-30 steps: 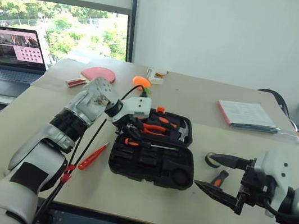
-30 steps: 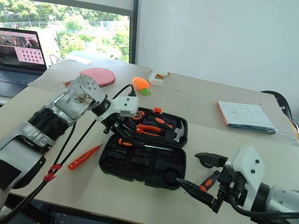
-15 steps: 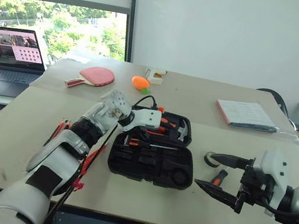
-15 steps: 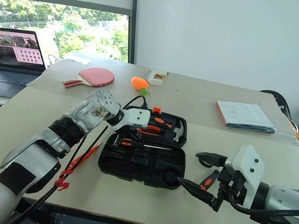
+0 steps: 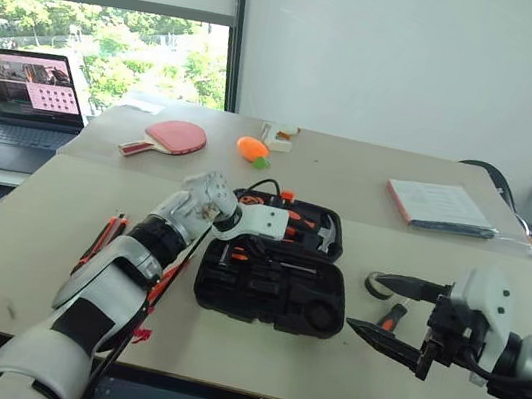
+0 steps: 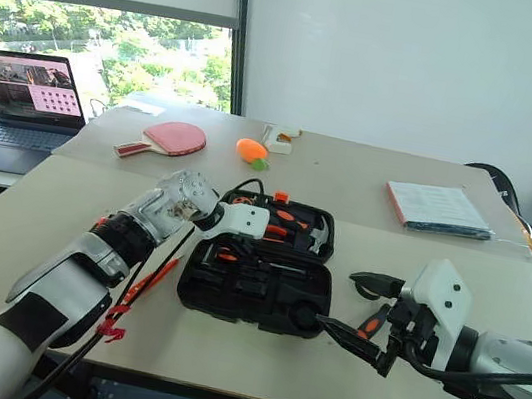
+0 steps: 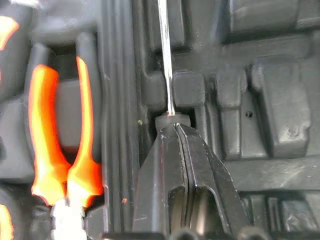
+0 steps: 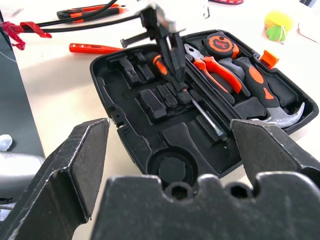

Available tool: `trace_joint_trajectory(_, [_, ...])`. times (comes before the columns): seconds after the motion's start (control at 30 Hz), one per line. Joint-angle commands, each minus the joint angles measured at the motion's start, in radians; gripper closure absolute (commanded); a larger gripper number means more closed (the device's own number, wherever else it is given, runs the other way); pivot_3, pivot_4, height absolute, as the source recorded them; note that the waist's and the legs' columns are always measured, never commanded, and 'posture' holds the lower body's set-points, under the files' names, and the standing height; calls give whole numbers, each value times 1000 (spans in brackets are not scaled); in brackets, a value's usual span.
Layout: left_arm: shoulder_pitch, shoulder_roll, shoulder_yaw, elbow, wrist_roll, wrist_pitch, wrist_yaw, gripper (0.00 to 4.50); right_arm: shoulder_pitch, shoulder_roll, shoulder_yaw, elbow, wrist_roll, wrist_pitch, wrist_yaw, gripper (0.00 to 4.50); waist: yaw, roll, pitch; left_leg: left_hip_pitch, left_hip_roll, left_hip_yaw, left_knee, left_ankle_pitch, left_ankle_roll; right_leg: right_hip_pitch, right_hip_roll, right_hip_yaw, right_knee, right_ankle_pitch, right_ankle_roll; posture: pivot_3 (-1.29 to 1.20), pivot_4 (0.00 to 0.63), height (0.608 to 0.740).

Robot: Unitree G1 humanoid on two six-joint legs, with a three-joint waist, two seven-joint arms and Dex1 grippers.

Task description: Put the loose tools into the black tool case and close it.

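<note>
Right gripper [image 5: 392, 311]: spread wide, empty, near table's front edge. Black tool case [image 5: 270, 286]: open, mid-table. Left gripper [image 8: 176, 75]: just clamped shut, lowered onto a screwdriver [image 8: 192, 102] (seating it, likely). Slim orange screwdriver [image 8: 94, 48]: still loose.

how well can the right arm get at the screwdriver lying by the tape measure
Probably yes: the screwdriver lies on bare table just beneath the open right fingers, with nothing over it. The tape measure sits close beside it and might get nudged.
</note>
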Motion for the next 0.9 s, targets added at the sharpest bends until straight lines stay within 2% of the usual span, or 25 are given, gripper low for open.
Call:
trace_joint_trajectory(0.03, [33, -10, -47, 53, 69, -43, 44, 4453, 1, 3, -21, -21, 4, -7, -5, 0, 3, 1, -1, 0, 0, 0, 0, 0, 0, 1, 0, 0, 0, 0, 0, 0, 150, 737])
trace_joint_trajectory(0.23, [38, -20, 12, 23, 7, 30, -8, 4453, 13, 3, -28, -17, -7, -10, -8, 0, 7, 3, -5, 1, 0, 0, 2, 1, 1, 2, 0, 0, 0, 1, 1, 0, 150, 737])
trace_joint_trajectory(0.33, [32, -6, 162, -69, -162, 187, -83, 4453, 34, 22, -53, -6, -17, -7, -35, 0, 5, 3, -5, 0, 0, 0, 2, 1, 2, 1, 0, 0, 0, 2, 1, 0, 150, 737])
trace_joint_trajectory(0.43, [30, 30, 293, -180, -317, 351, -153, 3792, 71, 56, -86, 18, -65, -8, -85, 0, -2, 3, -4, -5, 1, 0, 2, 1, 2, -4, 1, 0, 1, 1, 0, 0, 150, 737])
trace_joint_trajectory(0.53, [34, 79, 381, -292, -449, 506, -208, 2694, 135, 87, -152, 49, -102, 17, -133, 0, -6, 3, -5, -8, 0, -1, 2, 1, 2, -7, 1, 0, 1, 1, 1, 0, 150, 737])
trace_joint_trajectory(0.63, [42, 124, 442, -402, -573, 614, -258, 1675, 254, 128, -296, 53, -81, 67, -132, 0, -3, 4, -5, -8, 0, -3, 1, 1, 2, -7, 0, 0, 0, 1, 1, 0, 150, 737])
trace_joint_trajectory(0.67, [44, 138, 454, -431, -606, 639, -274, 1162, 302, 144, -355, 52, -71, 74, -114, 0, 1, 4, -5, -8, 0, -3, 1, 1, 2, -6, 0, 0, 0, 1, 1, 0, 150, 737])
trace_joint_trajectory(0.7, [46, 156, 464, -458, -640, 660, -298, 1047, 359, 165, -429, 53, -61, 87, -95, 0, 7, 4, -5, -8, 0, -3, 1, 1, 2, -6, 0, 0, 0, 1, 1, 0, 150, 737])
trace_joint_trajectory(0.73, [48, 173, 469, -478, -666, 678, -316, 478, 408, 181, -492, 56, -51, 100, -80, 0, 9, 4, -5, -8, -1, -3, 1, 1, 2, -5, 0, 0, -1, 0, 1, 0, 150, 737])
trace_joint_trajectory(0.8, [47, 197, 472, -505, -707, 700, -333, 45, 483, 203, -602, 66, -9, 134, -60, 0, 8, 4, -5, -6, -1, -3, 1, 1, 2, -3, 0, 0, -1, 0, 2, 0, 150, 737])
trace_joint_trajectory(0.9, [45, 217, 470, -523, -744, 701, -335, 45, 553, 212, -694, 72, 35, 172, -39, 0, 5, 5, -5, -2, -1, -2, 1, 1, 2, 0, 0, 0, -1, 0, 2, 0, 150, 737])
